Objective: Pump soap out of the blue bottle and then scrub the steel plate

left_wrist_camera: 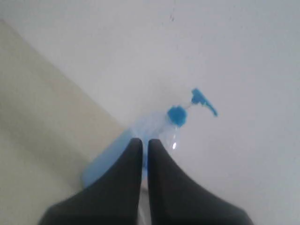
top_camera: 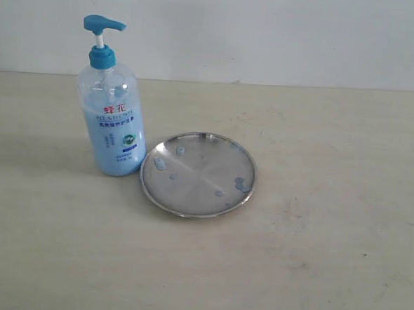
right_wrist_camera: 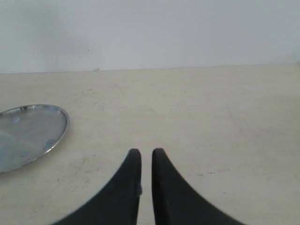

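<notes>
Soap drops (top_camera: 160, 164) speckle shiny round steel plate (top_camera: 200, 177); left gripper (left_wrist_camera: 145, 143), right gripper (right_wrist_camera: 146, 153) closed, empty.

The blue bottle (top_camera: 112, 125) bears a label (top_camera: 117, 132) headed by 2 red Chinese characters, apparently 蜂花; the smaller print below is too blurred to read.

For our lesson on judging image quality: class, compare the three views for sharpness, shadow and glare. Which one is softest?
Exterior view: even light with only faint shadows; the blue bottle is sharp and the steel plate shows a mild sheen. Left wrist view: softest, with the bottle and the dark left fingers both blurred. Right wrist view: the table is fairly crisp, the right fingers soft-edged.
</notes>
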Controlling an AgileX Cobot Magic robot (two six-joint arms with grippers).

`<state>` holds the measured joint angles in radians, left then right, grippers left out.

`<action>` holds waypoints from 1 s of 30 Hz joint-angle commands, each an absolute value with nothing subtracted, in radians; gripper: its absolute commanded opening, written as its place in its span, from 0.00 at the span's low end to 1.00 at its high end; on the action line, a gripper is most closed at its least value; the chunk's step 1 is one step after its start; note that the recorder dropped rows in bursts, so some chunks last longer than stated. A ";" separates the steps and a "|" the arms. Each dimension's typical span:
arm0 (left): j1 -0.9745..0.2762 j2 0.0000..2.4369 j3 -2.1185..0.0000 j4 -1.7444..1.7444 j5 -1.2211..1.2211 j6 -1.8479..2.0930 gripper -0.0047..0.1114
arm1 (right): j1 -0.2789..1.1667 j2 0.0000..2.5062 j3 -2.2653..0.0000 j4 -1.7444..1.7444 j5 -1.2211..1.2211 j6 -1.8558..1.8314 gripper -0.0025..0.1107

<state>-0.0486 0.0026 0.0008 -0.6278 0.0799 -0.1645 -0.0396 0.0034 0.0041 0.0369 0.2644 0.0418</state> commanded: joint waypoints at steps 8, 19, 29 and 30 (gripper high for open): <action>-0.056 0.000 0.000 -0.631 -0.532 -0.029 0.08 | -0.038 0.000 0.000 0.037 0.259 0.044 0.02; -0.059 0.996 -0.513 0.433 -0.625 -0.488 0.08 | -0.038 0.000 0.000 0.037 0.259 0.044 0.02; -0.059 1.633 -0.360 0.384 -1.116 -0.287 0.08 | -0.038 0.000 0.000 0.037 0.259 0.044 0.02; -0.059 1.675 -0.360 0.402 -1.165 -0.274 0.08 | -0.038 0.000 0.000 0.037 0.259 0.044 0.02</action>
